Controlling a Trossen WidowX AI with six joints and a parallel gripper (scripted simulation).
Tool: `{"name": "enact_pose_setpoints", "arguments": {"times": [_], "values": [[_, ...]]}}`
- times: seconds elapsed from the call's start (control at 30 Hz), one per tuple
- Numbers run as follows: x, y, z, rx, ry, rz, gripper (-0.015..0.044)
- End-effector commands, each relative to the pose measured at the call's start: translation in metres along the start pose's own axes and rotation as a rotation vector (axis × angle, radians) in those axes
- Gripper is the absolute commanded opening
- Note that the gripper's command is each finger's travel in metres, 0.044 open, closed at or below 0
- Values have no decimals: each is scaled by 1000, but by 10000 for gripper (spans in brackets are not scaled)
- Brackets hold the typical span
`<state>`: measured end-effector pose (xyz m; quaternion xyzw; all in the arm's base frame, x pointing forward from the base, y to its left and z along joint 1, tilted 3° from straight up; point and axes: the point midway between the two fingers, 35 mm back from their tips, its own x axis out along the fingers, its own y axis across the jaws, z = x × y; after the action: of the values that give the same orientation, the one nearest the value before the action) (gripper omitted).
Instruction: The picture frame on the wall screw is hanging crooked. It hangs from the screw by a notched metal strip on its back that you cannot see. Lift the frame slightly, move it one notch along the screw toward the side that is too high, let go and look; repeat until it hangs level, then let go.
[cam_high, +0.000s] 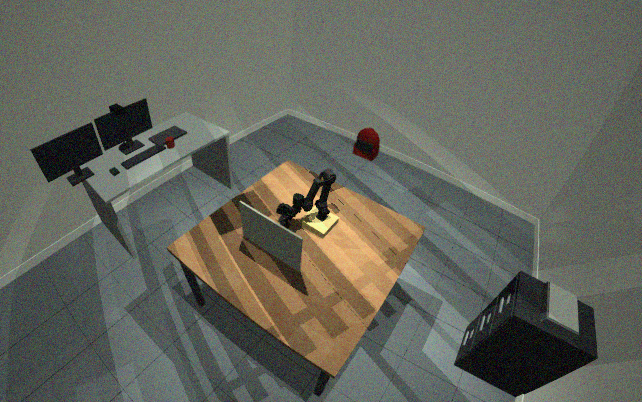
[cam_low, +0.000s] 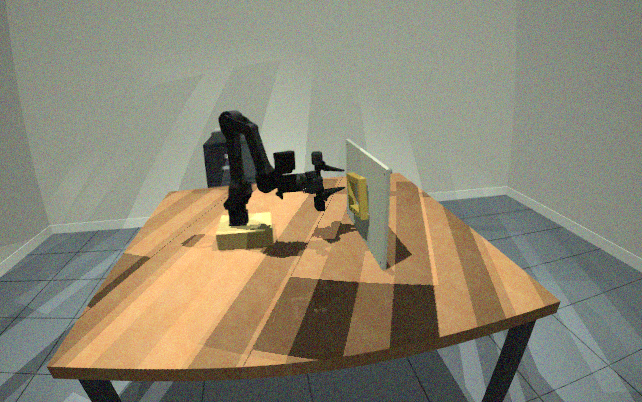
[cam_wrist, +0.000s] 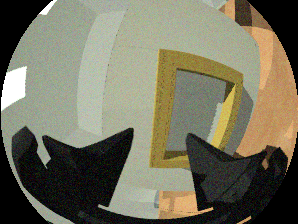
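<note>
Wooden table (cam_low: 165, 300) on grey tiled floor (cam_low: 590, 260); gripper (cam_low: 334, 180) spread, grasping nothing.

An upright panel (cam_low: 378, 210) stands on the table (cam_low: 200, 300), with the picture frame (cam_low: 358, 196) hanging on the face toward the arm (cam_low: 250, 150). The arm's base (cam_low: 260, 235) sits on the table before the panel, and its gripper (cam_low: 336, 180) reaches near the frame, apart from it

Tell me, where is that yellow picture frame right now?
In the exterior view the yellow picture frame hangs on the grey wall panel standing on the wooden table, facing the open claw, which isn't touching it.
</note>
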<state>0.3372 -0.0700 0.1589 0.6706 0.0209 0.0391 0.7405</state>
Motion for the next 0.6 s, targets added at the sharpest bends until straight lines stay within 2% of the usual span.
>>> {"name": "enact_pose_setpoints", "arguments": {"times": [0.0,0.57], "values": [[2,0,1,-5,-5,-1,260],[18,0,2,-5,-5,1,260]]}}
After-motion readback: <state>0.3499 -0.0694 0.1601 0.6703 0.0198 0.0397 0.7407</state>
